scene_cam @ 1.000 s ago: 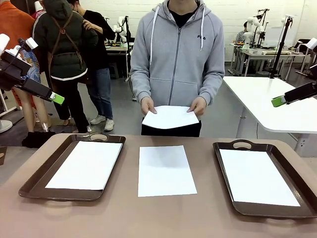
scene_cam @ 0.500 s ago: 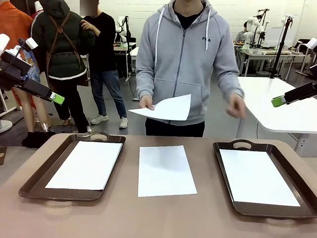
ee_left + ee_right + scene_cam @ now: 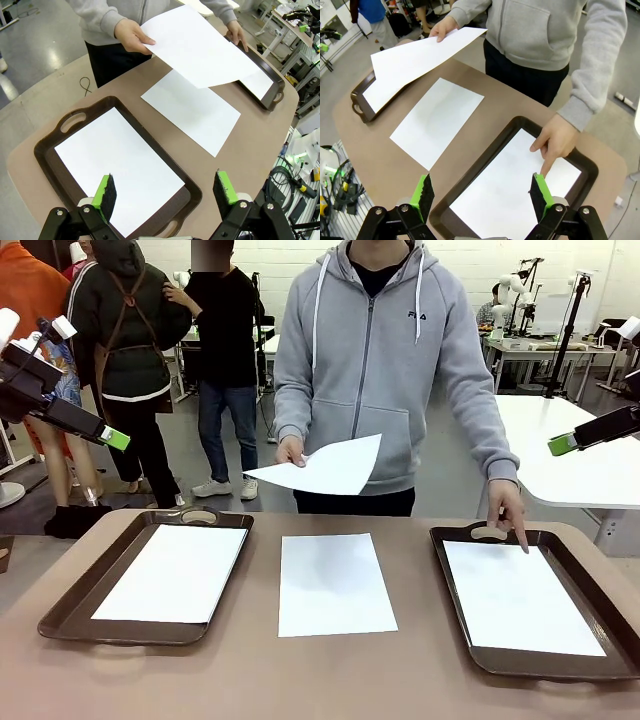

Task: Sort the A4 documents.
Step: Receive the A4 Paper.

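Loose sheet [image 3: 335, 583] lay on table [image 3: 300, 680]; papered tray [image 3: 70, 615] left of it; second papered tray [image 3: 455, 600] right of it, under a person's hand [image 3: 507, 508]; held sheet [image 3: 320, 468] beyond it.

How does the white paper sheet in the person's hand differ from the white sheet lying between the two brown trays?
The held white paper sheet is airborne and tilted; the middle white sheet lies flat on the brown table. A hand pinches the held one's edge; nothing touches the middle one. Both are blank.
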Available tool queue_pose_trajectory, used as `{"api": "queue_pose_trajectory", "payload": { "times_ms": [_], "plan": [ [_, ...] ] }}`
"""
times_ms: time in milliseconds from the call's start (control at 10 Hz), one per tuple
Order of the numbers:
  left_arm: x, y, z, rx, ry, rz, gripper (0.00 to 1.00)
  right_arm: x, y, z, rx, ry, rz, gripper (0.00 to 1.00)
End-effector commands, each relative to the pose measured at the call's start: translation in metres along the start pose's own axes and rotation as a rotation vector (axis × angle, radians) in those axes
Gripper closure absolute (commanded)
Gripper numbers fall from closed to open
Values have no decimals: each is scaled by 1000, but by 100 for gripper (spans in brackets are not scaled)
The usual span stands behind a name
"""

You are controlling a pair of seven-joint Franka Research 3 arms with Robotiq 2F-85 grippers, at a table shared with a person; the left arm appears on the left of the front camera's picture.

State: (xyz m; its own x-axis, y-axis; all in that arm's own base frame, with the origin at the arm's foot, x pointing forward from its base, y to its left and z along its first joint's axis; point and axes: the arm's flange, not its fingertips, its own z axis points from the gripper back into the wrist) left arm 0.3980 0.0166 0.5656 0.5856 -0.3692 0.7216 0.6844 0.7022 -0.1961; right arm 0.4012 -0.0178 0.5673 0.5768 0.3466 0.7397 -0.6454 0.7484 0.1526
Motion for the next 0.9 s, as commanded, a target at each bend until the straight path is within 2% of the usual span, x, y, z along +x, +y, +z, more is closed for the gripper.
{"api": "queue_pose_trajectory", "payload": {
  "times_ms": [0, 800],
  "plan": [
    [0, -1, 0, 4, 3, -2, 0, 1, -1, 0, -6, -2, 12, 0],
    [0, -1, 0, 4, 3, -2, 0, 1, -1, 0, -6, -2, 12, 0]
  ]
}}
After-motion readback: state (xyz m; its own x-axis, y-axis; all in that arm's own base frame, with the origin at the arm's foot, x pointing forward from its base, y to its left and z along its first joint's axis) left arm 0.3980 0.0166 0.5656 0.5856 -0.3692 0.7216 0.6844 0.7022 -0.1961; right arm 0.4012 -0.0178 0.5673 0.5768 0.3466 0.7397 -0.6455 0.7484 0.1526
